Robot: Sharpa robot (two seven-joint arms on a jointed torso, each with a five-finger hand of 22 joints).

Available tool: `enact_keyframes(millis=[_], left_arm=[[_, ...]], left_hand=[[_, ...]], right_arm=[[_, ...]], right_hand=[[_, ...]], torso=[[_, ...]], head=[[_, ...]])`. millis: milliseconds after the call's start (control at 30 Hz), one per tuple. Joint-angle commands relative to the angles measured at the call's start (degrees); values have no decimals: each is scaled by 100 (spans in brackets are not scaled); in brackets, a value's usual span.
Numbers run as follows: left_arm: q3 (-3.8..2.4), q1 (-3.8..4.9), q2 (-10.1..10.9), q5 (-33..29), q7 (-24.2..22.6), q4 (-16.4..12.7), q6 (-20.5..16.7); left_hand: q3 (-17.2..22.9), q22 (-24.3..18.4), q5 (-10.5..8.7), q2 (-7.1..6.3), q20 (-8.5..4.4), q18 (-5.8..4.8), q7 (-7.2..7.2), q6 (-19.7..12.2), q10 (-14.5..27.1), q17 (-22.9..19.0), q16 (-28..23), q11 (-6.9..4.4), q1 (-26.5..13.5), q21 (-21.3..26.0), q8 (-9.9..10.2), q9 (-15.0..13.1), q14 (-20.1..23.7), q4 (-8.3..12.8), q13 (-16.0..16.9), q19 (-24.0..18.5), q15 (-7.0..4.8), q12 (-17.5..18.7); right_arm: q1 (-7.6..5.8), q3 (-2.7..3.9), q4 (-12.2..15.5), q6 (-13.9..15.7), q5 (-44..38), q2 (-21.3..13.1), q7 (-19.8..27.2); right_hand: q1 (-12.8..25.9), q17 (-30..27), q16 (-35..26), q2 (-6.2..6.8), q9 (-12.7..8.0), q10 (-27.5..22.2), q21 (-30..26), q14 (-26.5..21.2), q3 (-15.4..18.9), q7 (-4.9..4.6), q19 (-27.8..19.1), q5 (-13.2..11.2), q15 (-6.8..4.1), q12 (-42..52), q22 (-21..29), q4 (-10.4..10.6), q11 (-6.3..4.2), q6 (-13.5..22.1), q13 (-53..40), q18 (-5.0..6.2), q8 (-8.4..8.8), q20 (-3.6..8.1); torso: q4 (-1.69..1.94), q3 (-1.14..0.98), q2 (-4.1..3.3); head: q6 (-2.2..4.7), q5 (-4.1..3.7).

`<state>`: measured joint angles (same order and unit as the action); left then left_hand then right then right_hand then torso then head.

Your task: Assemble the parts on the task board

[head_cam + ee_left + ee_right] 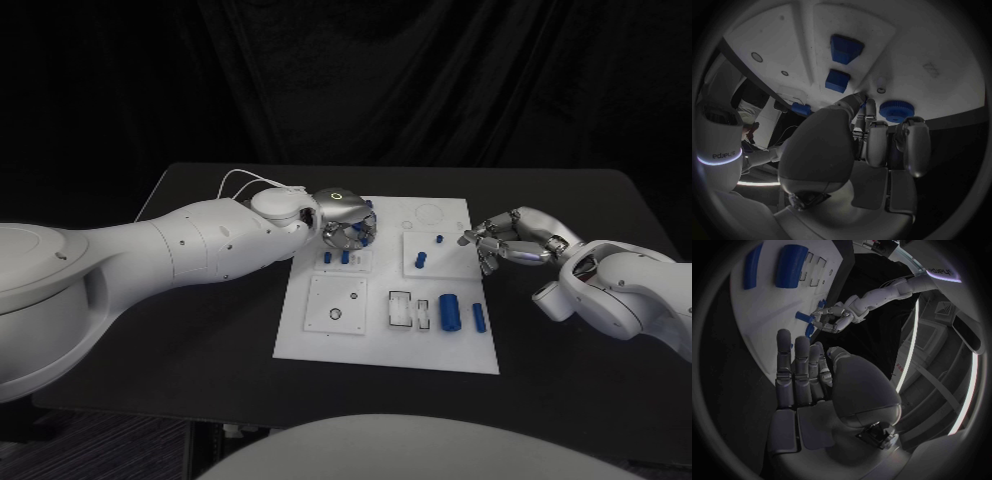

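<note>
The white task board [389, 345] lies mid-table. My left hand [346, 228] hovers low over its far-left part, fingers curled down. In the left wrist view the fingertips [911, 130] sit right beside a blue round ridged part [895, 111]; I cannot tell whether they grip it. Two blue blocks [846, 48] [837, 80] lie further along the board. My right hand [512, 242] hangs at the board's right edge, holding nothing, fingers stretched out in the right wrist view [801, 375]. A large blue cylinder [450, 311] and a blue bar [479, 318] lie at the near right.
Small blue pegs [335, 257] [420, 259] stand mid-board. White inserts [400, 308] and a square plate with a hole [338, 305] lie near the front. A white cable [245, 180] loops behind my left arm. Black table [202, 330] surrounds the board.
</note>
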<state>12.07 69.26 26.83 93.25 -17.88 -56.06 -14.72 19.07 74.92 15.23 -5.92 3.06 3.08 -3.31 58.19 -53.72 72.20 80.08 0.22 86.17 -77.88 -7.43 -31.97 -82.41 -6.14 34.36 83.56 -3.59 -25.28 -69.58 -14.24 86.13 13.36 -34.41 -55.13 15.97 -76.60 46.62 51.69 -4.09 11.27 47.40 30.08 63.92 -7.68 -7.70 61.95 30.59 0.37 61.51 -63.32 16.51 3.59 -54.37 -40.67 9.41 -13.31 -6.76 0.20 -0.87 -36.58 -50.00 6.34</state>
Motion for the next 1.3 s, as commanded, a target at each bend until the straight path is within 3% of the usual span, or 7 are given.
enact_keyframes(millis=[33, 233, 500, 600, 933, 1100, 1300], left_arm=[[-4, -13, 56, 29, -37, -64, -283], [-53, 51, 242, 29, 6, -256, -577], [-89, 416, 721, 29, 309, -829, -398], [-85, 474, 889, 29, 387, -987, -306], [-12, 523, 1154, 28, 443, -1195, 59], [-2, 497, 1150, 28, 438, -1166, 141], [1, 417, 1088, 28, 432, -1069, 237]], left_hand=[[-1, 1139, 49, 77, -28, -28, -8, 93, -100, 16, 13, -9, 0, -49, -58, -43, -32, 59, -14, 33, -27, -41], [-1, 1156, 76, 73, -38, -40, -14, 163, -198, 15, 16, -15, 18, -100, -78, -56, -49, 103, -45, 66, -38, -14], [6, 1162, 61, 65, -42, -45, -16, 140, -255, 15, 16, -11, 26, -116, -45, -45, -60, 129, -84, 79, -35, 33], [2, 1162, 44, 66, -42, -45, -17, 119, -244, 4, 9, -5, -1, -116, -25, -37, -58, 118, -105, 79, -32, 70], [-4, 1175, 11, 82, -40, -56, -26, 129, -247, -22, -7, -1, -36, -156, -21, -37, -49, 99, -127, 100, -28, 106], [-13, 1182, -17, 80, -39, -61, -29, 125, -254, -35, -15, 3, -54, -176, -14, -36, -44, 93, -138, 110, -27, 122], [-8, 1211, -34, 84, -40, -82, -30, 114, -296, -38, -17, 1, -44, -266, 0, -32, -47, 108, -147, 157, -30, 127]], right_arm=[[11, 5, 21, -48, 3, -26, -96], [11, 5, 36, -35, 3, -57, -105], [10, 5, 49, -50, 4, -76, -166], [10, 5, 42, -60, 4, -78, -187], [11, 4, 26, -186, 4, -49, -245], [13, 4, 19, -234, 4, -54, -258], [16, 4, 11, -287, 4, -50, -276]], right_hand=[[-21, -16, -28, -14, 5, 18, -34, -38, -41, 26, 50, 36, 2, 12, -7, -2, -1, -3, 11, 105, -24, 7], [-21, -16, -28, -14, 5, 18, -34, -38, -41, 26, 50, 36, 2, 12, -7, -2, -1, -3, 11, 105, -24, 7], [-17, -26, -35, -13, 5, 15, -37, -44, -40, 24, 50, 31, 3, 11, -7, -1, 1, -1, 15, 104, -24, 7], [-16, -30, -38, -13, 5, 15, -37, -47, -40, 24, 50, 31, 3, 10, -7, -1, 1, -1, 15, 104, -25, 7], [-10, -67, -69, -9, 5, 9, -41, -72, -37, 22, 47, 26, 5, 7, -6, 2, 3, 0, 19, 103, -26, 6], [-2, -86, -86, -8, 4, 0, -47, -90, -35, 20, 43, 20, 9, 3, -5, 5, 6, 1, 25, 101, -27, 5], [-2, -86, -86, -8, 4, 0, -47, -90, -35, 20, 43, 20, 9, 3, -5, 5, 6, 1, 25, 101, -27, 5]], torso=[[-3, -1, -5], [-5, 2, -6], [21, 4, 3], [24, -1, 13], [25, -1, 7], [57, -5, 19], [52, 20, 8]], head=[[0, 15], [0, 1], [0, -20], [0, -1], [0, 10], [0, 16], [0, 34]])
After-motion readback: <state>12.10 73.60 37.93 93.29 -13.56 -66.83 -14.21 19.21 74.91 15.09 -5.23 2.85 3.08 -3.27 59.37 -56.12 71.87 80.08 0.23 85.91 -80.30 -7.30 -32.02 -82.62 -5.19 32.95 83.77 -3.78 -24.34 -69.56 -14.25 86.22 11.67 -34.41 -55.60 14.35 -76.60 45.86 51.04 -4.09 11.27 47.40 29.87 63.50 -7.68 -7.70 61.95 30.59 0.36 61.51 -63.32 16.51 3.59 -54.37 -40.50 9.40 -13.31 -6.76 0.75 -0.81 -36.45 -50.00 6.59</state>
